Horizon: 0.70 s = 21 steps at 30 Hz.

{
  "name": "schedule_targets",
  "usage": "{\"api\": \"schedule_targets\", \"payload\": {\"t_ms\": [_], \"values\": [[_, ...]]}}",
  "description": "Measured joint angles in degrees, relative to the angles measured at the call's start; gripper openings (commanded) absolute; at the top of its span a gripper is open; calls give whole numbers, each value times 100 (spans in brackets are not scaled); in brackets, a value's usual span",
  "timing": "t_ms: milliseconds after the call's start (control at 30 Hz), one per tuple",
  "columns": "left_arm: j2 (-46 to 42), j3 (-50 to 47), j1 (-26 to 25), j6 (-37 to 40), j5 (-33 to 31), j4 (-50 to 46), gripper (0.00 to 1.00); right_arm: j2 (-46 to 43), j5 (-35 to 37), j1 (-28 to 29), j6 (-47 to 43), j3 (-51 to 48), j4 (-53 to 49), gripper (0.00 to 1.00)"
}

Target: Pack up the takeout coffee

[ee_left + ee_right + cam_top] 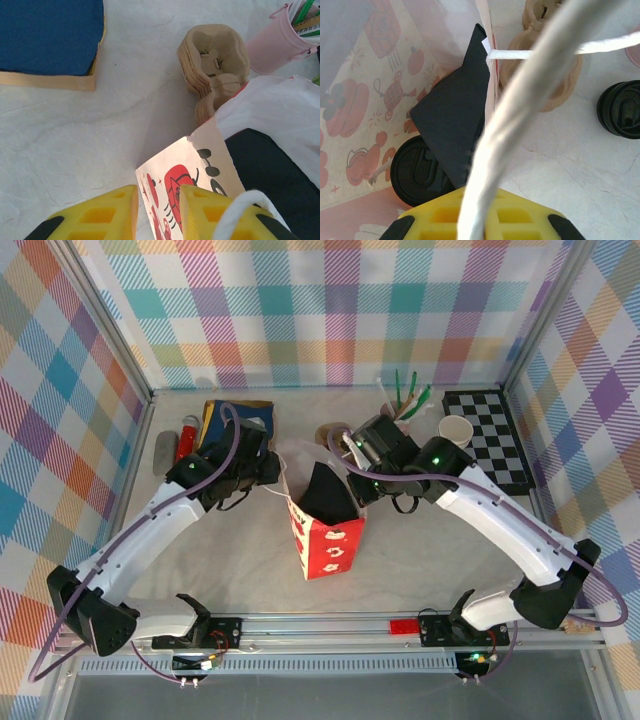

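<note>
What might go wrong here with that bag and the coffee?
The rope handle runs taut across the right gripper. If it slips, the paper bag may sag or tip. Inside, a black sheet leans over the lidded cup and might block the second cup, which is standing on the table.

Robotics test cell: plaid backdrop panels [330, 310] on aluminium framing [100, 318] enclose the worktop [420, 570]; mounting rail [330, 625] at 6 o'clock.

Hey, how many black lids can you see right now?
Several. One black lid sits inside the bag, partly under a dark flap. A stack of lids stands on the table beside the bag. Others may be hidden.
</note>
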Motion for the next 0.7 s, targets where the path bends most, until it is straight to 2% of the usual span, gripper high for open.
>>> {"api": "schedule_targets", "payload": {"t_ms": [467,633,700], "values": [[236,170,363,273,284,13,29,-57,107,310,225,-68,35,7],[227,166,363,289,317,15,35,-81,151,354,256,-74,35,9],[192,164,363,295,319,13,40,-92,168,374,256,-79,35,9]]}}
